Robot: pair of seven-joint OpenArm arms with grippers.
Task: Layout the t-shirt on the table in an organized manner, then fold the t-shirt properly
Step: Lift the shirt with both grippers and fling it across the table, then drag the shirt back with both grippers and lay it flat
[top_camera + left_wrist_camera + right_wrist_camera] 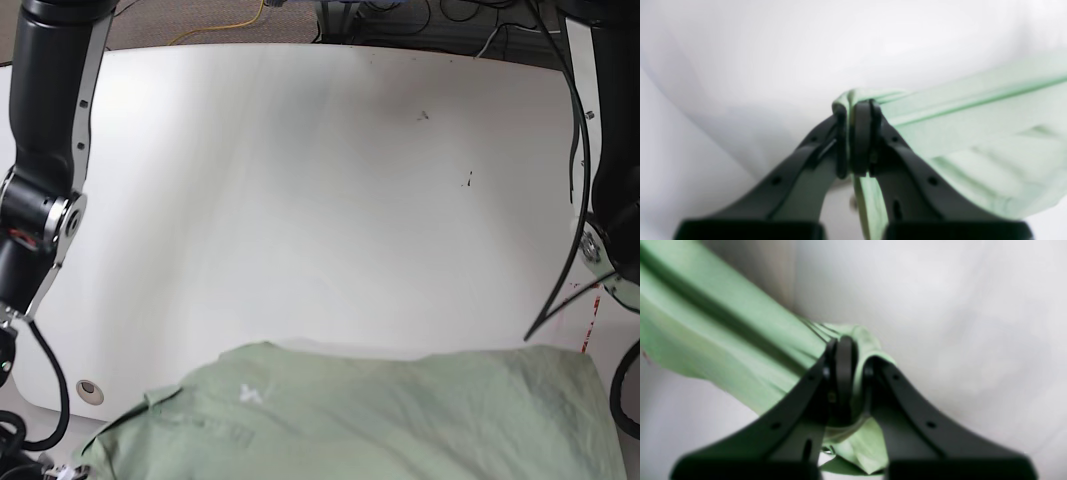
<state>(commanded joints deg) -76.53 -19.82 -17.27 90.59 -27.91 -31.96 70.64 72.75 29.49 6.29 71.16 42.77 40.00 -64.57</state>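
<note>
Glossy white worktop [330,200] fills most of the base view, bare except for the t-shirt [380,415] bunched along its near edge, between the two arms. Left hand [850,136] is clamped down on a gathered bit of the green fabric, with the cloth stretching off to that hand's right in a taut band. Right hand [855,380] is pinched on another bunch of it, fabric running away to its left and a bit hanging under the fingers [843,373]. Both wrist views are pretty blurry. Small white logo [250,394] shows on the shirt, and a round grey grommet [89,389] sits in the worktop close to the left arm.
</note>
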